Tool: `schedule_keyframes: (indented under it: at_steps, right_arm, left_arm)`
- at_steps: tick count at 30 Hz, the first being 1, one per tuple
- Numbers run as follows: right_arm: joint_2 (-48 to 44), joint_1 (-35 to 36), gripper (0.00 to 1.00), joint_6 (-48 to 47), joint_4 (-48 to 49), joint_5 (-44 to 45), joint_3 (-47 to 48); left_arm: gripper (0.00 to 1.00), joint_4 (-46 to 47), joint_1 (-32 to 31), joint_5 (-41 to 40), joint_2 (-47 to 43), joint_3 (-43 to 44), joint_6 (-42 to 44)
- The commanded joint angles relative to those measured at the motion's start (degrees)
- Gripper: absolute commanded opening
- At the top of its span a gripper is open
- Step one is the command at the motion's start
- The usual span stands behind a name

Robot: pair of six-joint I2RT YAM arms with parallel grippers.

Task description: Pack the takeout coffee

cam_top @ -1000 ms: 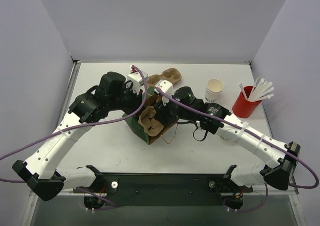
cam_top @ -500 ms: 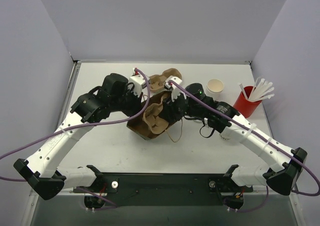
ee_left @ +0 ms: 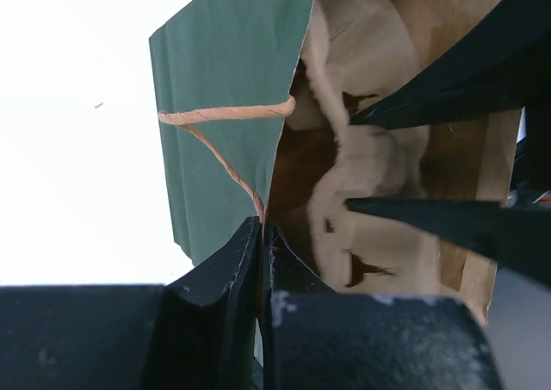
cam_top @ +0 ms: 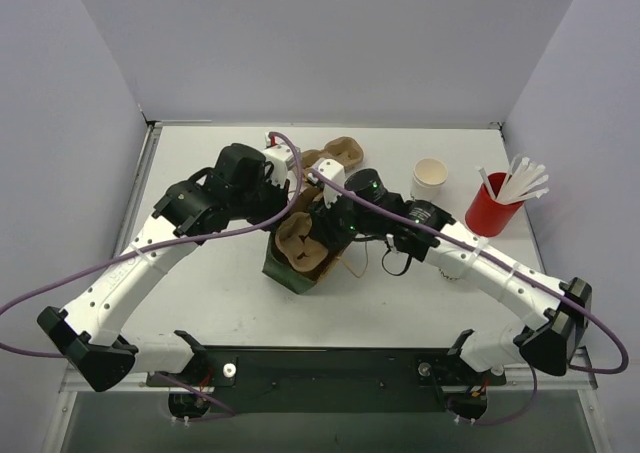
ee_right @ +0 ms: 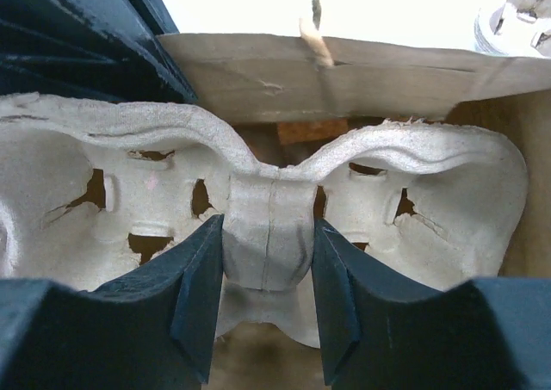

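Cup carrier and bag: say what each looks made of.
The cup carrier: likely moulded paper pulp, matte grey-beige; rough fibrous surface, ragged edges at the cut-outs. The bag: likely paper, matte green outside, plain brown inside; sharp creases. Its handle: seemingly twisted paper cord, tan.

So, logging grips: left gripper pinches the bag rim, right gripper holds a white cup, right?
No: the right gripper holds the pulp cup carrier, not a cup; the right wrist view shows it. The left gripper does pinch the bag rim.
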Motion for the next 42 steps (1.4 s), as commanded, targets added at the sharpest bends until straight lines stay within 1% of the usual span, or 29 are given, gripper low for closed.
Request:
schedule_keyframes:
  at_steps: [1,2,5,6,8,12,14,17,25,34,42]
  right_arm:
    - [4.02,1.29,0.36,-2.68,-1.02,7.27,3.45]
    - [4.65,1.29,0.36,-2.59,-1.54,8.50,4.23]
    - [7.37,1.81,0.36,-4.52,-2.94,10.08,5.29]
    - [7.90,1.99,0.36,-4.78,-3.12,10.35,5.56]
    - [9.39,2.16,0.36,-5.40,-4.00,10.18,5.73]
    - [11.59,2.60,0.36,-6.89,-6.20,10.26,6.61]
    - [13.26,2.78,0.36,-7.68,-7.86,10.62,7.84]
    - [15.11,3.22,0.35,-8.12,-9.18,10.71,8.90]
    - [17.13,3.31,0.35,-8.39,-9.45,10.53,9.07]
    - [22.23,3.74,0.35,-9.44,-9.72,10.62,13.12]
    - [25.66,3.66,0.34,-9.97,-11.04,11.06,14.88]
  left_arm:
    - [0.00,1.66,-0.07,0.91,0.44,2.84,-9.15]
    - [0.00,1.83,-0.07,1.44,0.62,2.66,-10.81]
    - [0.00,1.31,0.02,-1.01,0.79,2.23,-12.93]
    - [0.00,0.87,0.02,-2.93,1.06,2.40,-13.03]
    - [0.00,-0.70,0.02,-4.18,2.02,3.18,-12.33]
    - [0.00,-2.99,0.02,-11.55,3.60,4.15,-11.62]
    - [0.00,-5.01,-0.07,-17.42,4.92,4.86,-11.53]
    - [0.00,-5.20,0.02,-22.53,5.45,4.69,-11.44]
    - [0.00,-1.86,0.11,-24.31,5.19,1.43,-13.03]
    - [0.00,1.04,0.11,-21.06,5.63,0.29,-11.89]
    - [0.00,2.10,0.11,-20.09,5.28,-0.24,-11.36]
